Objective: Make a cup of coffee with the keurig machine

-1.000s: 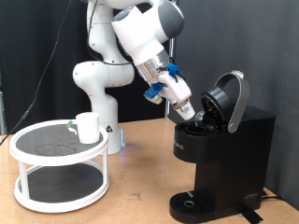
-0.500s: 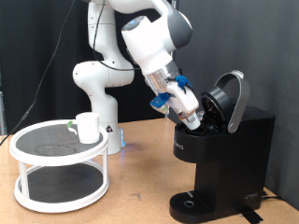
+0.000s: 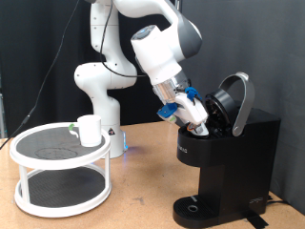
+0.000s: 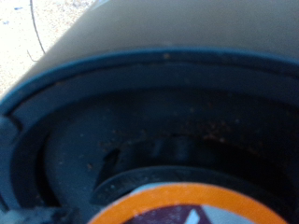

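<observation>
Hovering hand (image 3: 203, 125) at open keurig machine (image 3: 229, 162), cup (image 3: 90, 130) well apart.

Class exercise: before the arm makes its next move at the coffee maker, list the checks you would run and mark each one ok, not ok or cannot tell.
1. Keurig machine lid raised: ok.
2. Gripper at the open pod chamber: ok.
3. Orange-rimmed pod seated in the chamber: cannot tell; only its rim shows.
4. Gripper free of the pod: cannot tell.
5. Cup under the spout: not ok; it stands on the white round rack.
6. Drip tray free: ok.
</observation>
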### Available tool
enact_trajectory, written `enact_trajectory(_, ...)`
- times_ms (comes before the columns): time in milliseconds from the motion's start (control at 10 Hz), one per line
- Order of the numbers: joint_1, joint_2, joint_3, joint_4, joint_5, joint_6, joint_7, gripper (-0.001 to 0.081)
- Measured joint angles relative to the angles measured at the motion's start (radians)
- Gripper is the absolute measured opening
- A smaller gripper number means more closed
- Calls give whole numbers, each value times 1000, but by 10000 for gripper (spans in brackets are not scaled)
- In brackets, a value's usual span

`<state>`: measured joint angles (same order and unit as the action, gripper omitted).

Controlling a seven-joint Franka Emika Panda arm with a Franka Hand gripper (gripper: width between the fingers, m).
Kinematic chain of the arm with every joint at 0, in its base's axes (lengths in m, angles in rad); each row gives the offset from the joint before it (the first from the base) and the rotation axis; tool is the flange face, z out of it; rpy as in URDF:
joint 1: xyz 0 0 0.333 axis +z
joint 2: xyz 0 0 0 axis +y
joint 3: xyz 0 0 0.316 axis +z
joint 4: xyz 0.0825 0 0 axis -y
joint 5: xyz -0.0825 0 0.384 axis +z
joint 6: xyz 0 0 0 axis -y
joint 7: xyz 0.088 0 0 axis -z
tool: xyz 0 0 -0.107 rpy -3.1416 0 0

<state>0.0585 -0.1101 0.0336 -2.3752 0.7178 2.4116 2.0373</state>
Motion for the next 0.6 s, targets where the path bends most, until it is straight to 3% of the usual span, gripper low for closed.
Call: enact_trajectory(600,-1,10,4,40,-76,-81,80,398)
